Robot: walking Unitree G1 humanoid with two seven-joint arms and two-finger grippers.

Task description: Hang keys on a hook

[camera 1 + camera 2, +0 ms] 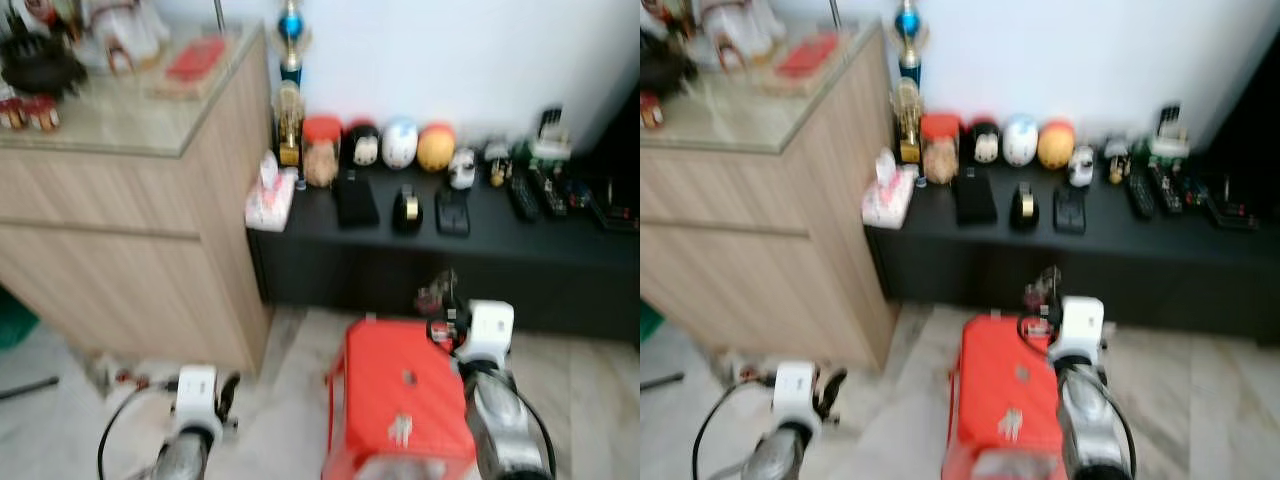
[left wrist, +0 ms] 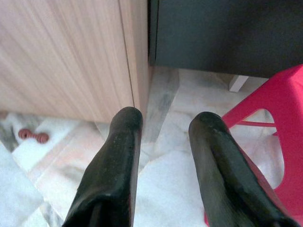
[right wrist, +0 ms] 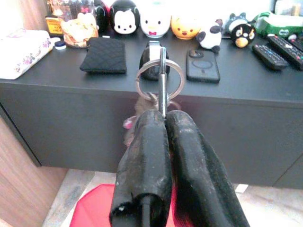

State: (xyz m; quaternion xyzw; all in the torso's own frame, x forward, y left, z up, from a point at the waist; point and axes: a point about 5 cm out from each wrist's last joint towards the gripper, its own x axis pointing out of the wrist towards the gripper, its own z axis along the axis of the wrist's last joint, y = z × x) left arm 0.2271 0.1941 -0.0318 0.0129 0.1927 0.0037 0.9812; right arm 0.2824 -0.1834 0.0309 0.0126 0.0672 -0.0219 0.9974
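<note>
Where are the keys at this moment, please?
The keys are pinched in the right gripper, held up over the red stool in front of the black cabinet, facing the phone.

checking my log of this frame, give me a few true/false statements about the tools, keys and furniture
1. The right tool is shut on the key ring. True.
2. The left tool grips a phone. False: it is open and holds nothing, low near the wooden cabinet.
3. The red stool stands before the black console. True.
4. The phone lies on the floor. False: it lies on the console.
</note>
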